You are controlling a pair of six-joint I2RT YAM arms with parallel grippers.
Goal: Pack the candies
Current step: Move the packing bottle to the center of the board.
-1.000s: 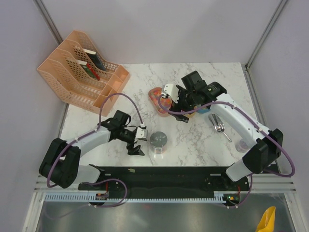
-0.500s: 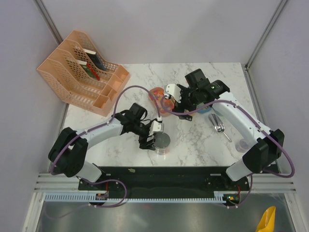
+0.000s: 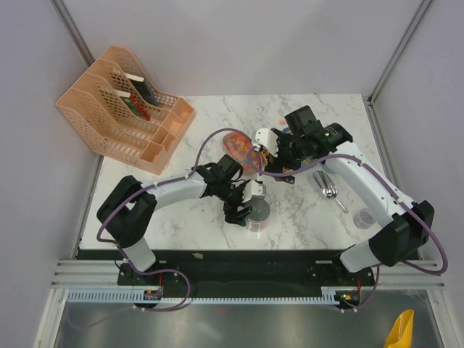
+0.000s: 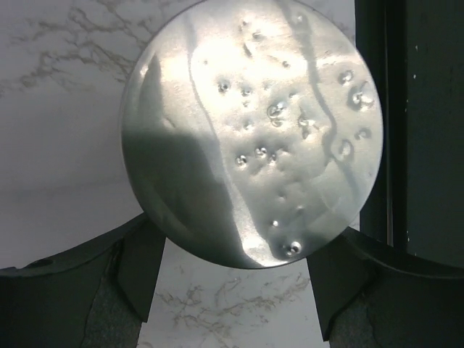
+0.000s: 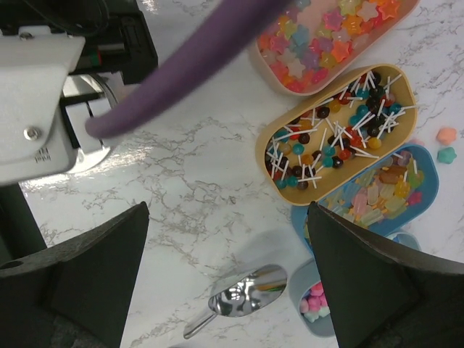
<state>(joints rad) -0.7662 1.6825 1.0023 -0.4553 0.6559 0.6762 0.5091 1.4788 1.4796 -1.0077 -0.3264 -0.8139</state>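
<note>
At left claw (image 4: pixel 238 243): spread apart, fingers (image 4: pixel 138 268) either side of the lid (image 4: pixel 250 138) at its near rim; can't tell if they touch it
Lid: grey, shiny, dimpled, sitting on the jar (image 3: pixel 257 212), so nothing goes in till it's off
Jar spot: nr front edge of table (image 3: pixel 217 116); dark rail (image 4: pixel 428 109) just beyond it in left wrist view
Right claw (image 5: pixel 226 217): wide apart, empty, hanging over bare marble beside the trays
Candies (image 5: pixel 337 134): in the trays, i.e. stars in pink tray (image 5: pixel 262 67), lollies in tan tray (image 5: pixel 259 148), gummies in blue tray (image 5: pixel 429 165); two loose pieces (image 5: pixel 446 135) on table just beside blue tray
Scoop (image 5: pixel 239 297): lying on table near right claw, not picked up
Risk, slip: smooth lid + off-centre pinch, so claw may slide off, or jar may skid or tip twd the front edge
Risk, clash: both arms crowd mid-table & purple cable (image 5: pixel 196 65) cuts across right wrist view; a snag or bump could knock a tray
Risk, spill: pieces are tiny & light, jar mouth looks small vs the trays, so a scoop or pour prob. scatters some
Risk, order: moving sweets before the lid is off would leave them nowhere to go
</note>
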